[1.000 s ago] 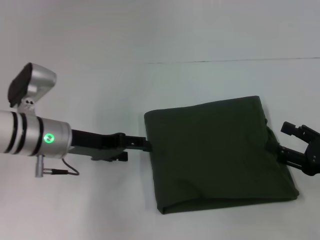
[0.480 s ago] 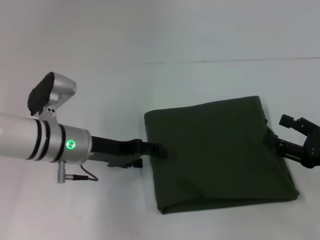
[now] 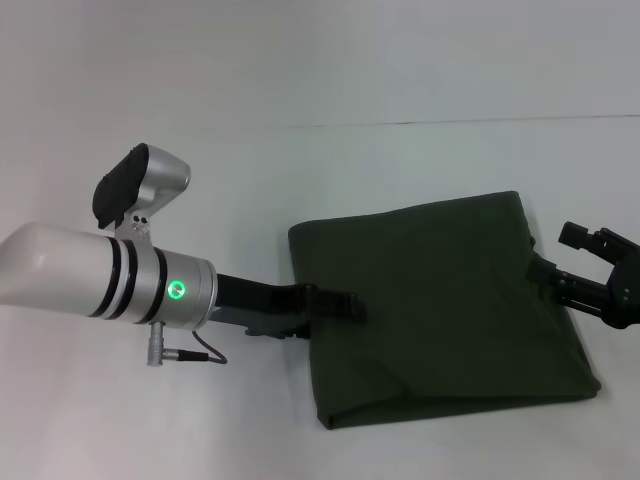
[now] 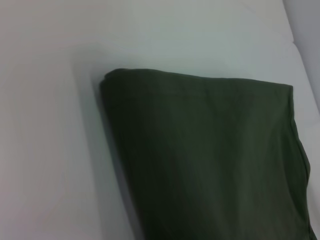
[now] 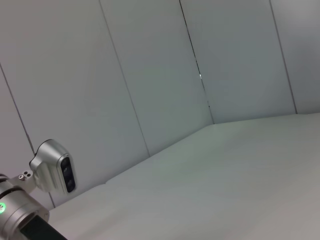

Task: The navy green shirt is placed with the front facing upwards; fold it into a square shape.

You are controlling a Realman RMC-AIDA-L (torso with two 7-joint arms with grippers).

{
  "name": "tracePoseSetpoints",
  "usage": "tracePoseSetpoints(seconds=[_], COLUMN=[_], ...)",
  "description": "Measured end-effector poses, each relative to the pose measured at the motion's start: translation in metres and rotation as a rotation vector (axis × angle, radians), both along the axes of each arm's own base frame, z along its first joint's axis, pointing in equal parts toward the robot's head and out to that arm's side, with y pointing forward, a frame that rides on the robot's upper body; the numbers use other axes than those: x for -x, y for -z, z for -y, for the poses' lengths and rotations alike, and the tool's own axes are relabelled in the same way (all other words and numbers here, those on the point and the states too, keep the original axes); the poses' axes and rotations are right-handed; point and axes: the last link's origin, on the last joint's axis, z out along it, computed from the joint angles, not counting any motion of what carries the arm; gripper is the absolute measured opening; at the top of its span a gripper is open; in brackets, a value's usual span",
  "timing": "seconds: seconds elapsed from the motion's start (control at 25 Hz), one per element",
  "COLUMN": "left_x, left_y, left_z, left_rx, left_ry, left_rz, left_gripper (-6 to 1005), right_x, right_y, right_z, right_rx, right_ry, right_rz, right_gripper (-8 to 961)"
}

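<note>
The navy green shirt lies folded into a rough square on the white table, plain green side up, with no print showing. My left gripper reaches in low from the left, open, its tip over the shirt's left part. In the left wrist view the shirt fills the lower right of the frame, one folded corner showing, and no fingers show. My right gripper stands open at the shirt's right edge, its lower finger close to the cloth.
The table's back edge runs across the far side, with a pale wall behind it. The right wrist view looks across the table at the panelled wall and catches my left arm in a corner.
My left arm has pushed to the right, its gripper going from the shirt's left edge to over the cloth. The right gripper has barely moved.
</note>
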Motion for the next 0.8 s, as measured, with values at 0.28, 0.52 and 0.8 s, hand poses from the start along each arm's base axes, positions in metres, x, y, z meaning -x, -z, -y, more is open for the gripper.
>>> tracePoseSetpoints(seconds=[0.28, 0.52, 0.8], left_x=[0.0002, -0.003, -0.0067], left_y=[0.0005, 0.0028, 0.0046], left_z=[-0.0008, -0.0003, -0.0001], left_rx=[-0.016, -0.021, -0.028], left_ry=[0.014, 0.067, 0.12], left_rz=[-0.003, -0.006, -0.008], left_gripper=[782, 578, 426], right_x=[-0.0002, -0.0003, 0.0001], right_y=[-0.0004, -0.0004, -0.0004], right_z=[0.0, 0.0, -0.0006], right_rx=[0.0, 0.004, 0.004], right_ry=[0.001, 0.007, 0.009], right_rz=[0.001, -0.006, -0.009], right_gripper=[923, 924, 923])
